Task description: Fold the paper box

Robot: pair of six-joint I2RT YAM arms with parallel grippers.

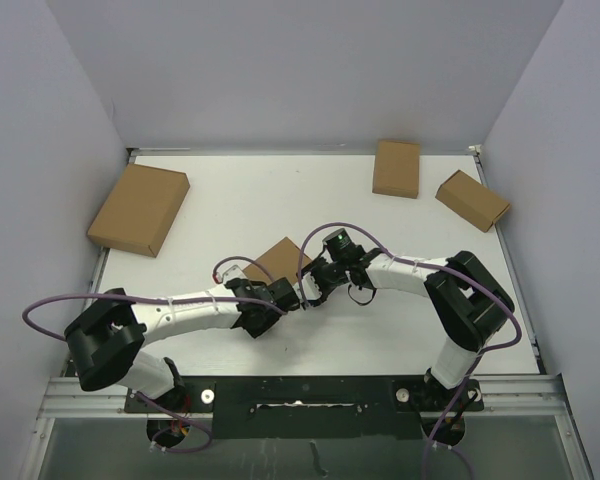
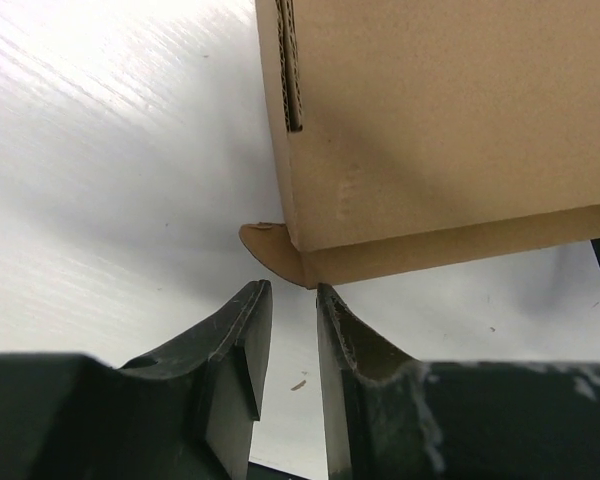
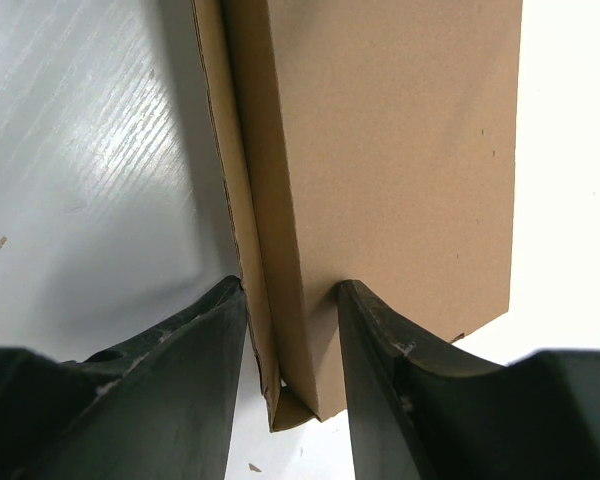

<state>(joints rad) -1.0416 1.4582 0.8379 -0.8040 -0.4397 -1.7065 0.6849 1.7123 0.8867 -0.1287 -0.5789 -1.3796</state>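
Observation:
The paper box (image 1: 276, 257) is a brown cardboard mailer lying mid-table, its near side hidden behind both grippers. My right gripper (image 1: 318, 285) is shut on it. In the right wrist view the fingers (image 3: 220, 330) straddle the box's (image 3: 380, 150) side wall and the loose flap beside it. My left gripper (image 2: 292, 287) is open by a narrow gap with nothing between its fingers. Its tips sit just short of the box's (image 2: 430, 130) lower corner, where a small rounded tab (image 2: 270, 245) sticks out. In the top view the left gripper (image 1: 290, 296) is at the box's near corner.
A larger brown box (image 1: 139, 208) lies at the far left. Two smaller brown boxes (image 1: 396, 167) (image 1: 472, 199) lie at the far right. White walls close in the table (image 1: 380, 330) on three sides. Purple cables loop over both arms.

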